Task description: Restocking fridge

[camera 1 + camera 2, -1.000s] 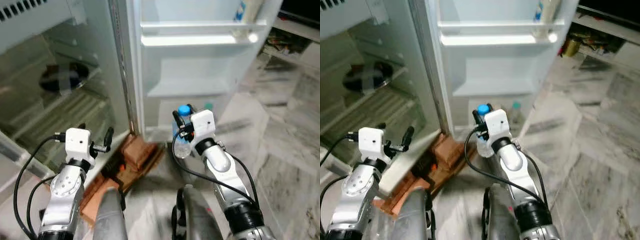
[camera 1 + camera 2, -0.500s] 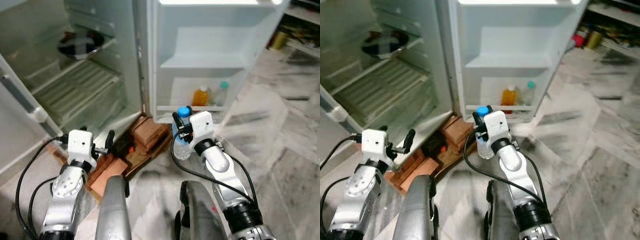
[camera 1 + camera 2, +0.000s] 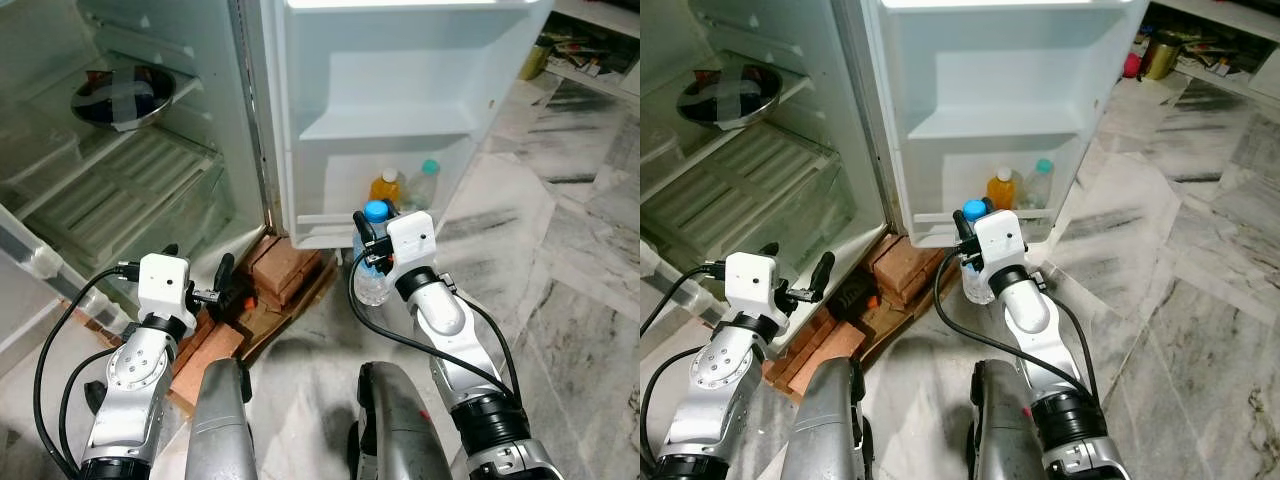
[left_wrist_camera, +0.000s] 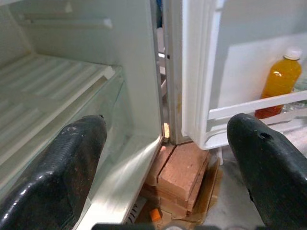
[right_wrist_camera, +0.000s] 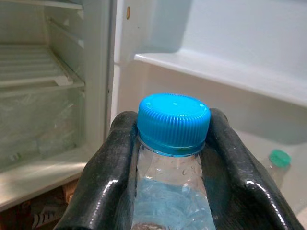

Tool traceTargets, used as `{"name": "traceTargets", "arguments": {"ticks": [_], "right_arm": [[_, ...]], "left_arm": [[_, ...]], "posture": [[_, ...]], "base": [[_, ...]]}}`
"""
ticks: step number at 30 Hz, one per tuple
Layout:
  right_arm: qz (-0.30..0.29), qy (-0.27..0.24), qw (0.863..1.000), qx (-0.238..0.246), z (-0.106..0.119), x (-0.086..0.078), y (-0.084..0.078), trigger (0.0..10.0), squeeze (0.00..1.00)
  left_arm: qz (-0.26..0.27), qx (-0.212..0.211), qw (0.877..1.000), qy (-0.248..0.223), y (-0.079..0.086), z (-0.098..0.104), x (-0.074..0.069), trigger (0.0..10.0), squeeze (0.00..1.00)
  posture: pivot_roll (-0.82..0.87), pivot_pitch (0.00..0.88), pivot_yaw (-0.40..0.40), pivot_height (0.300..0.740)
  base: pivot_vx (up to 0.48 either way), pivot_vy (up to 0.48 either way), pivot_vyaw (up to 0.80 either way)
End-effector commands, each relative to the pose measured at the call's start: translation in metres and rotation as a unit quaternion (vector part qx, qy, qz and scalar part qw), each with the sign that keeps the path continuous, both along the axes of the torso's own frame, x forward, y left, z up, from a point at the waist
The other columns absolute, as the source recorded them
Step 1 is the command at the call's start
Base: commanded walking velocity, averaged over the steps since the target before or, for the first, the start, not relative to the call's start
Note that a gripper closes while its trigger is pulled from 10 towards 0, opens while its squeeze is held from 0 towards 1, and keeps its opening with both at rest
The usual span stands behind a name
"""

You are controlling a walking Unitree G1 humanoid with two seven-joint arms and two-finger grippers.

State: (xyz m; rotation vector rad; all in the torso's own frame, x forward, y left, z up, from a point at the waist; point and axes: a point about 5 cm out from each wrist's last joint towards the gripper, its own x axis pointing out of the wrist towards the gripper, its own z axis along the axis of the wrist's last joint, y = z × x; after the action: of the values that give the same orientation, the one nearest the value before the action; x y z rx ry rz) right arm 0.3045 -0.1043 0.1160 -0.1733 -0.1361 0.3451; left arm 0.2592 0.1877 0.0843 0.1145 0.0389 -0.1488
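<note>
Right wrist view: the right gripper [image 5: 172,158] is clamped on the neck of a water bottle [image 5: 173,191], just under its blue cap [image 5: 173,122], so the bottle hangs upright and ready to be set down standing.
Bottle's place: in the head views it is held in the air just in front of the bottom door shelf [image 3: 335,218] of the open fridge door [image 3: 400,90], not yet inside.
Door shelf: an orange juice bottle [image 3: 386,188] and a green-capped bottle [image 3: 424,184] stand toward its far end; the near end by the hinge looks free, likely the target.
Left gripper [image 4: 163,158]: fingers apart and holding nothing, low before the bricks [image 3: 280,272] propping the fridge, likely kept clear of the work.
Main compartment: a steel bowl [image 3: 122,95] sits on a shelf.
Step, as judged: lowering the bottle in front of the door shelf.
</note>
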Motion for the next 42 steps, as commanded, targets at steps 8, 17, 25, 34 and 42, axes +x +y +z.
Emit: {"name": "traceTargets", "arguments": {"ticks": [8, 17, 25, 34, 42], "right_arm": [[0.006, -0.009, 1.0, 0.014, 0.004, 0.001, 0.004, 10.0, 0.0], [0.008, -0.011, 1.0, 0.015, 0.005, 0.002, 0.005, 10.0, 0.0], [0.011, -0.011, 1.0, 0.015, 0.005, 0.002, 0.005, 10.0, 0.0], [0.017, -0.013, 1.0, 0.013, 0.006, 0.002, 0.007, 10.0, 0.0], [0.042, -0.024, 0.999, 0.007, 0.008, -0.002, 0.014, 10.0, 0.0]], "left_arm": [[-0.006, 0.0, 1.0, -0.002, 0.001, 0.0, 0.0, 10.0, 0.0], [-0.008, 0.0, 1.0, -0.003, 0.0, 0.001, 0.001, 10.0, 0.0], [-0.009, -0.001, 1.0, -0.004, -0.001, 0.001, 0.001, 10.0, 0.0], [-0.012, 0.0, 1.0, -0.005, -0.002, 0.001, 0.003, 10.0, 0.0], [-0.012, -0.001, 1.0, -0.007, -0.004, 0.001, 0.003, 10.0, 0.0]], "posture": [[-0.02, 0.142, -0.012, 0.609], [-0.02, 0.14, -0.014, 0.609], [-0.02, 0.136, -0.015, 0.609], [-0.02, 0.129, -0.013, 0.609], [-0.01, 0.131, -0.016, 0.609]], "base": [[0.268, 0.0, 0.0], [0.28, 0.0, 0.0], [0.279, 0.0, 0.0], [0.28, 0.0, 0.0], [0.39, 0.0, 0.5]]}}
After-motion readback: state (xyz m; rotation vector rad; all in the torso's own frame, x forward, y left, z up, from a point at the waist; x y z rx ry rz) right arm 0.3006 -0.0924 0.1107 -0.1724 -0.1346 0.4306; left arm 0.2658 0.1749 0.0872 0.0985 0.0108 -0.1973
